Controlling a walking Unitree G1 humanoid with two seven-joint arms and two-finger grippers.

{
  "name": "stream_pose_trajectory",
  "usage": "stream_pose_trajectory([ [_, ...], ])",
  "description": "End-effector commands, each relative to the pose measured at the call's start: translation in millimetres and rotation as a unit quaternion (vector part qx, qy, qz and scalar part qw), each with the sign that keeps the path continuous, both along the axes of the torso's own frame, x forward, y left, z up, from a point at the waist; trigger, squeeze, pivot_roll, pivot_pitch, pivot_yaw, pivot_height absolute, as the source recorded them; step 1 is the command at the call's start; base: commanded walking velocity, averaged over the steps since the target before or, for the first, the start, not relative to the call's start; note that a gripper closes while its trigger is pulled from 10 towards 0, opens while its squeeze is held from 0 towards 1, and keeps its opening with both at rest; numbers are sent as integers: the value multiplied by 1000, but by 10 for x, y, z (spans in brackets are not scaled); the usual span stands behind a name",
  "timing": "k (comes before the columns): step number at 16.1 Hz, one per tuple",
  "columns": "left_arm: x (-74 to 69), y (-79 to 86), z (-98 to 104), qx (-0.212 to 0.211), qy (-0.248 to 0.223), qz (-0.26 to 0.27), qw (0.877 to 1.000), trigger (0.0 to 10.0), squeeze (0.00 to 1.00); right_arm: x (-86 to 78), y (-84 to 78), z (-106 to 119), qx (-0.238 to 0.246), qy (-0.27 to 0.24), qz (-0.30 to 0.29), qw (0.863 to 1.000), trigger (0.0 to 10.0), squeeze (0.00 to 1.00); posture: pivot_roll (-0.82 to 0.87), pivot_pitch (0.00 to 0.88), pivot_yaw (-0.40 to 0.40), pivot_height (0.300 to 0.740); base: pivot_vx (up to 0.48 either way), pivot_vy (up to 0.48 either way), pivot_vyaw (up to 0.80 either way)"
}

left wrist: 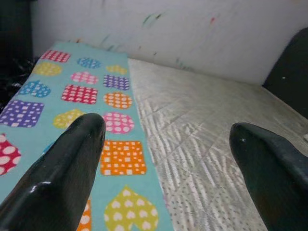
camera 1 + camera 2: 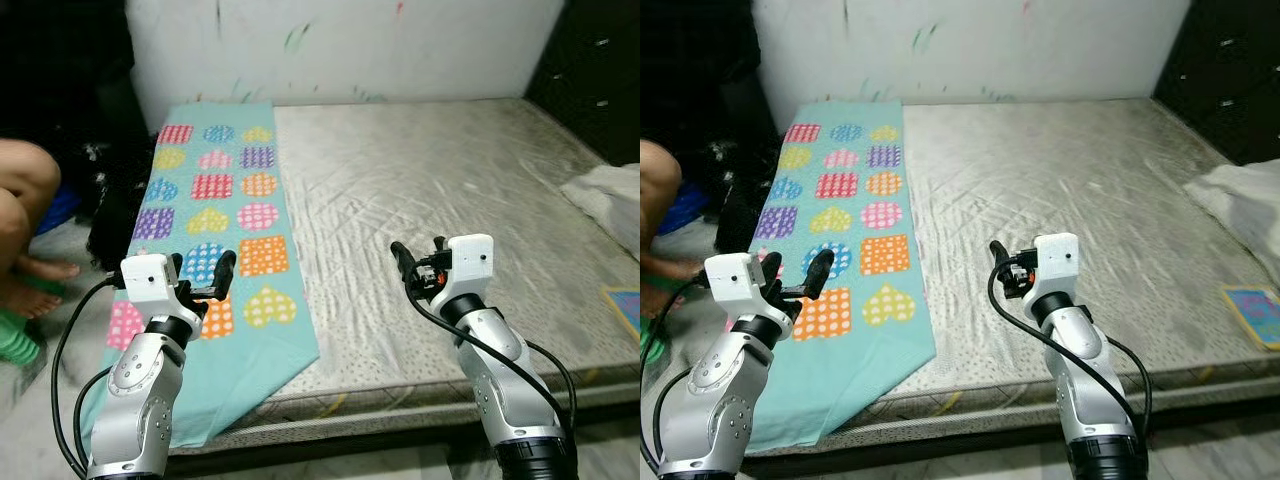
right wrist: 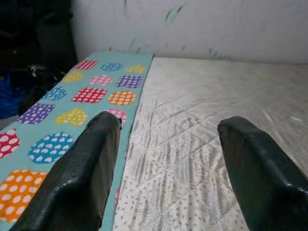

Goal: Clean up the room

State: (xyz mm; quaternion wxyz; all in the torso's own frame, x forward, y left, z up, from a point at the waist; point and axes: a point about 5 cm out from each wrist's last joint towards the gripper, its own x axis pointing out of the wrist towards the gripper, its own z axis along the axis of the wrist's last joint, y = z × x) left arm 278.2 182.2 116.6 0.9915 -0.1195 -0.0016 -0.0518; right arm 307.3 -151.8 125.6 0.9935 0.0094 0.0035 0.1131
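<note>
A home bedroom: bare mattress (image 2: 440,210) against scribbled wall (image 2: 350,50).

No text, label, brand, number or sign can be read anywhere. The turquoise cloth (image 2: 215,245) on the mattress (image 2: 440,190) carries only dotted hearts, squares and circles, no letters. The streaks on the white wall (image 2: 340,45) are paint marks, not writing. The small patterned item (image 2: 1252,312) at the mattress edge is too blurred to read.

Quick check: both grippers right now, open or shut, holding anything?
Left gripper: open, holding nothing, above the patterned teal cloth.
Right gripper: open, holding nothing, above the bare mattress.
</note>
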Motion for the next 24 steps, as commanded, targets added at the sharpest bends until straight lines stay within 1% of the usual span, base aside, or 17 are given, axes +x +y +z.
stream_pose_trajectory([
  [1, -11, 14, 25, 2, -3, -2, 1000, 10000, 0, -1, -13, 15, 0, -2, -3, 1000, 10000, 0, -124, 0, -10, 740, 304, 0, 0],
  [4, -12, 12, 18, -6, 0, 4, 1000, 10000, 0, -5, -14, 10, 0, -1, -3, 1000, 10000, 0, -123, 0, -11, 740, 189, 0, 0],
  [6, 6, 36, -1, 0, 9, 20, 1000, 10000, 0, -6, -28, 5, -3, -1, -3, 1000, 10000, 0, -123, 0, -11, 740, 0, 0, 0],
  [8, 7, 38, -11, -6, 9, 18, 1000, 10000, 0, 2, -70, 10, -8, -1, -7, 1000, 10000, 0, -128, 0, -12, 740, 0, 0, 0],
  [10, 12, 38, -20, -15, 14, 20, 1000, 10000, 0, 7, -69, 12, -9, -2, -7, 1000, 10000, 0, -128, 0, -13, 740, 0, 0, 0],
  [12, 12, 35, -24, -14, 15, 21, 1000, 10000, 0, 9, -66, -2, -4, 5, -8, 1000, 10000, 0, -127, 0, -13, 740, 0, 0, 0],
  [16, 13, 31, -29, -17, 17, 18, 1000, 10000, 0, 15, -63, -2, -3, 4, -8, 1000, 10000, 0, -127, 0, -14, 740, 0, 442, -748],
  [24, 9, 39, -39, -17, 25, 25, 999, 10000, 0, -3, -55, -28, -8, 10, -5, 1000, 10000, 0, -127, 0, -13, 740, 0, 480, 0],
])
